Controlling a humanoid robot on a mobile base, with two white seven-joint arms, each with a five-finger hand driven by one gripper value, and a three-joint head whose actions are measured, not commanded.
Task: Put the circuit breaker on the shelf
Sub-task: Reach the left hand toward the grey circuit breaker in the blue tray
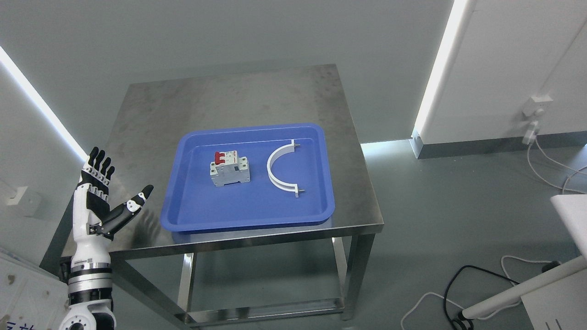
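Left hand (98, 195) up at lower left, arm rising from the bottom edge, palm facing the tray side. Fingers (101, 166) straight and spread, pointing up; thumb (133, 205) sticks out to the right toward the tray. Holds nothing, touches nothing. Hand sits over the left front corner area of the surface (229, 96), well apart from the breaker. Right hand not visible.

Steel surface is square, on a metal frame with a lower rail. Blue tray (183, 215) lies flat on its front half, near the front edge, slightly rotated. Thumb tip is just beside the tray's left rim, not in contact as far as can be told.

Circuit breaker (229, 168) rests inside the tray, left of the tray's middle: grey-white body, red toggle on the upper left part, lying on the tray floor. White curved bracket (274, 176) lies in the same tray to the right of the breaker, near but apart from it, half-ring shape opening rightward, small pins at both ends.

Grey floor around. Wall socket with a plugged adapter (534, 120) at the right wall, white cable trailing down. Black and white cables (451, 286) on the floor at lower right. White object edge at the far right.
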